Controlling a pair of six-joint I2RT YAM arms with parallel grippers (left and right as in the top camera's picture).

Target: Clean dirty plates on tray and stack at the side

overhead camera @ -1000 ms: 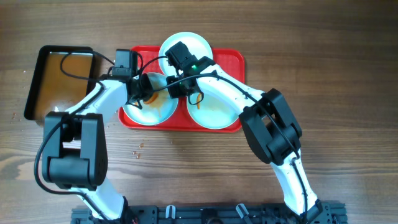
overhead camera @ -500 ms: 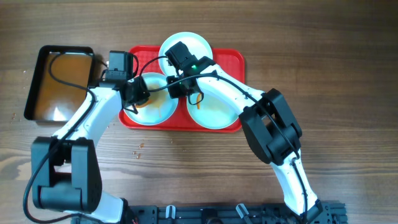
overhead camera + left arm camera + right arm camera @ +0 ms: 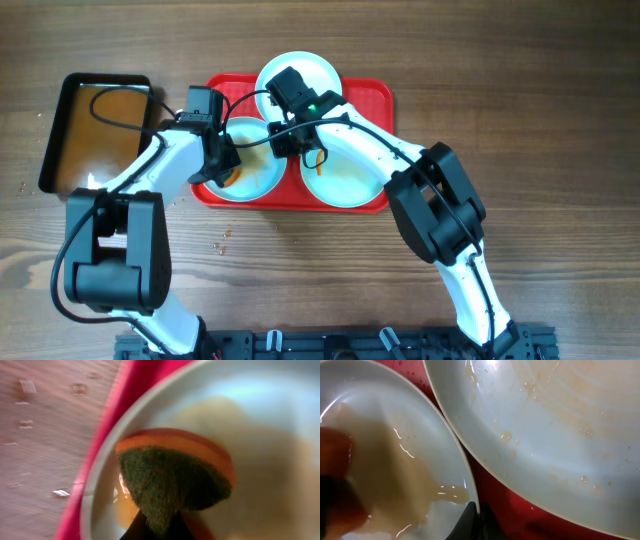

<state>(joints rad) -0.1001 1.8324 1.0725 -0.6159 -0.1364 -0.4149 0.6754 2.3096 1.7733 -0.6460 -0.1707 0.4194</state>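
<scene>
Three white plates lie on the red tray [image 3: 378, 95]: one at the back [image 3: 305, 70], one front left [image 3: 255, 175] and one front right [image 3: 350, 180] with an orange smear. My left gripper [image 3: 225, 160] is shut on a green-and-orange sponge [image 3: 175, 475], which presses on the front-left plate [image 3: 270, 435] near its left rim, in a brownish wet film. My right gripper [image 3: 477, 512] is shut on the right rim of that same plate [image 3: 395, 450]. Beside it another plate [image 3: 550, 435] shows faint brown streaks and droplets.
A black tray [image 3: 58, 130] of brownish liquid stands left of the red tray. Water droplets dot the wooden table [image 3: 40, 435] beside the red tray's edge [image 3: 131, 380] and in front of it [image 3: 222, 240]. The two arms nearly meet over the front-left plate.
My left gripper swept the sponge to the left across the front-left plate, then came back a little. The right gripper has stayed on the plate's rim.
</scene>
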